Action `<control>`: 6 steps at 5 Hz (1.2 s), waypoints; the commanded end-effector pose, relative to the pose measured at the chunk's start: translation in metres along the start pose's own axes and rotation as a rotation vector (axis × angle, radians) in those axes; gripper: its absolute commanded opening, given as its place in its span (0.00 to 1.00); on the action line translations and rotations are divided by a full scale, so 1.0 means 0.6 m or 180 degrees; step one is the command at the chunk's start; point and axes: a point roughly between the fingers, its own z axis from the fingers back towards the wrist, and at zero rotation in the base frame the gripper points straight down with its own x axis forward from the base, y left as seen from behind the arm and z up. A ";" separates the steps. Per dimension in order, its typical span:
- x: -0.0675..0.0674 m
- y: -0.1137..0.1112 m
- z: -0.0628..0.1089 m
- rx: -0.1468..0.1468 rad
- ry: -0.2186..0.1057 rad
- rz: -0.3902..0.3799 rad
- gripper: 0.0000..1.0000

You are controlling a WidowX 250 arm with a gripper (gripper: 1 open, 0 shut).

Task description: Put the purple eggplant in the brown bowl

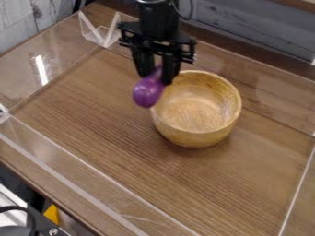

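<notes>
**Eggplant in the air, at the bowl's near rim**

At the left, the wooden surface point(87, 157) lies bare, with a clear low wall around it. Moving right, the gripper point(160, 74) hangs from a dark arm and points straight down, its jaws clamped on the upper end of the purple eggplant point(149, 92). The eggplant dangles below them, bulbous end lowest, off the surface. It sits just beside the left rim of the brown bowl point(197, 109) — whether it overlaps the rim or is a shade short of it cannot be told from this one view. The bowl itself stands upright to the right, and nothing shows inside it.

The step in hand, as I judge it, is the carry across to the bowl. To do it well:

- Keep the eggplant's low end above the rim — the walls are thick, and a clip on the lip could tip the bowl or twist the toy in the grip.
- Go on rightward until the eggplant hangs over the middle of the hollow, not merely past the wall.
- Lower a little before letting go, so that the smooth, rounded toy does not bounce or roll out.
- Part the jaws only once the sideways travel has stopped, then lift straight up.
</notes>
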 end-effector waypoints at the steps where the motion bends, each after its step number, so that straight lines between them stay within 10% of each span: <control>1: 0.026 -0.021 0.013 0.0016 -0.0214 0.0019 0.00; 6: 0.041 -0.046 -0.005 0.0083 -0.0226 0.0066 0.00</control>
